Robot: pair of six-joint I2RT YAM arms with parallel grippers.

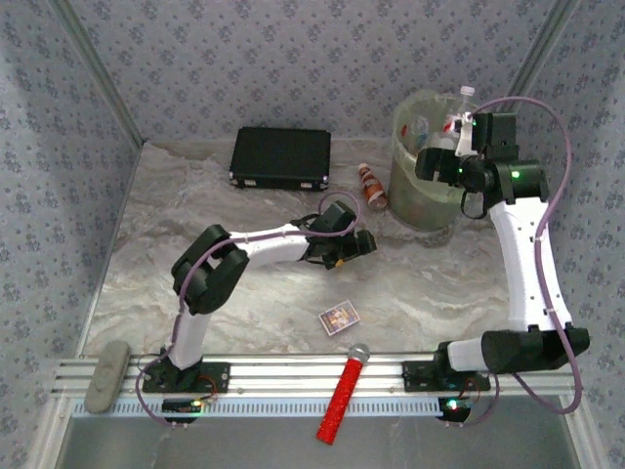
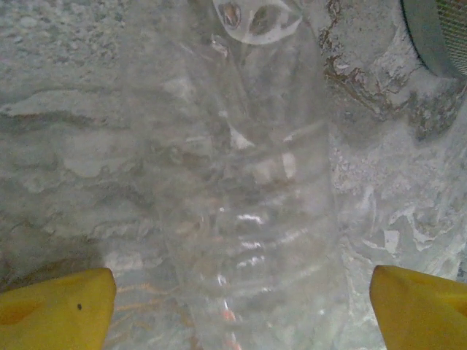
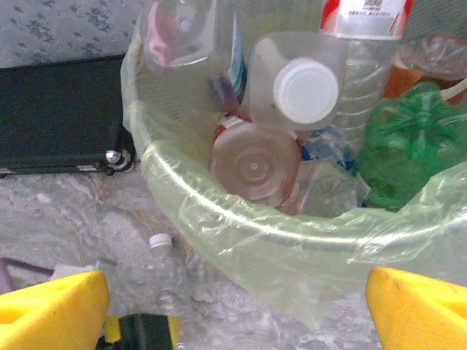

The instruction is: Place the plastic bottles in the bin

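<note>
The left fingers (image 2: 58,310) stood wide open over the marbled desk (image 2: 66,146). One yellow tip was on each side of a clear bottle (image 2: 248,189) that lay flat between them. A gap showed on both sides, so nothing was gripped. From above, that arm reached toward the middle of the desk, well apart from the bin (image 1: 422,195).

The right fingers (image 3: 51,310) were also spread open and held nothing, hovering at the near rim of the pale yellow-green, bag-lined bin, which stood at the far right of the desk. Inside it several bottles lay crowded together, among them a green bottle (image 3: 408,138), a white-capped bottle (image 3: 303,87) and a pink-tinted bottle (image 3: 254,164) turned base outward.

An orange-brown bottle (image 1: 372,186) lay on the desk just beside the bin's left side, between it and the black case (image 1: 280,156). Nearer the arms lay a small card box (image 1: 339,318) and a red microphone (image 1: 342,396).
</note>
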